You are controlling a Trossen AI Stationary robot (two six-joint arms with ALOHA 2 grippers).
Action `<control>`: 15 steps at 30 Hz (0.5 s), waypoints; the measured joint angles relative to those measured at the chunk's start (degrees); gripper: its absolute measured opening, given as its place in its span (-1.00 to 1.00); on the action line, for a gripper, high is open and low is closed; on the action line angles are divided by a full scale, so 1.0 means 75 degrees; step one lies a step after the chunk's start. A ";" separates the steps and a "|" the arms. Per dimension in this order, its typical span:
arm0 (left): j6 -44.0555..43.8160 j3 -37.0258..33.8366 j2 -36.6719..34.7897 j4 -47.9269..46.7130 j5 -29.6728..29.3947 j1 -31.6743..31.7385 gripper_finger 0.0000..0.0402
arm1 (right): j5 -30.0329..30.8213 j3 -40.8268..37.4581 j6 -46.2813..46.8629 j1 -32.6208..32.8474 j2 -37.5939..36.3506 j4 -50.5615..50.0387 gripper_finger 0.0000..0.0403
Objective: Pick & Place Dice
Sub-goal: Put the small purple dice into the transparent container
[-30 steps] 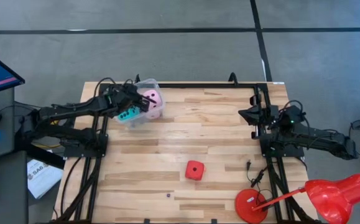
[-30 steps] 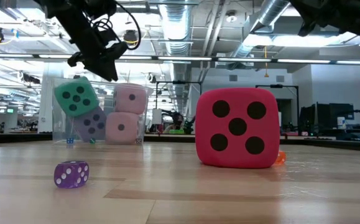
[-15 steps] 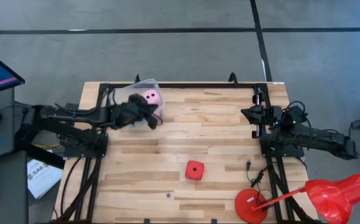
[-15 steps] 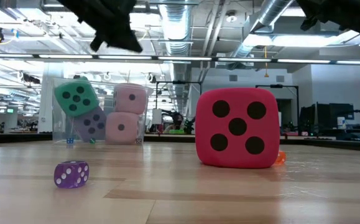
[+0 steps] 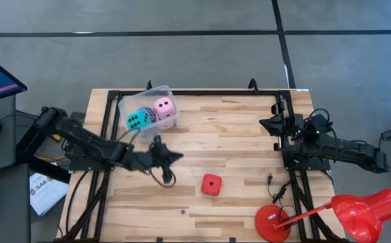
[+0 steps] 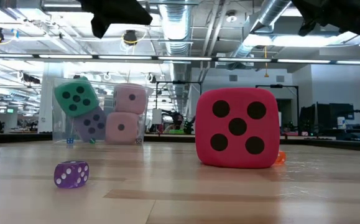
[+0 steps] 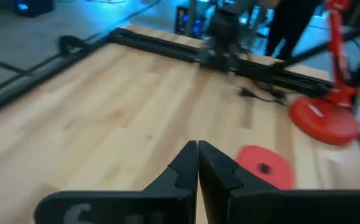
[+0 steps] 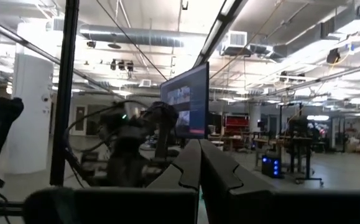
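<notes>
Left gripper sits over bare wood left of centre in the high view, fingers pressed together with nothing between them; on my left wrist feed the two dark fingers meet in a thin seam. From that camera I see the red die just beyond the fingertips, with a red lamp base farther off at the right.

From above, the red die rests alone on the table, lower centre, apart from the gripper and to its lower right. The clear tub stands at the upper left of the table. I can see the cyan die and a pale pink die in it from overhead. My low feed shows more: the cyan die tilted at the top left of the tub, the violet-blue die under it, and two pale pink dice stacked beside them, one upper, one lower. A small purple die lies in the foreground at lower left there.

Right gripper waits at the right edge of the table, and its wrist feed shows the fingers closed on nothing.
</notes>
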 joint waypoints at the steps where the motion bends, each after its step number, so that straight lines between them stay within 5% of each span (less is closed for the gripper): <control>1: -0.0001 0.0000 0.0214 0.0184 0.0004 -0.0142 -1.00 | -0.0003 0.0000 0.0089 0.0000 0.0000 0.0000 -1.00; 15: -0.1676 0.0034 0.2592 0.1479 0.0006 -0.1598 -1.00 | -0.0376 0.0000 -0.0104 -0.0003 -0.0003 -0.0018 -1.00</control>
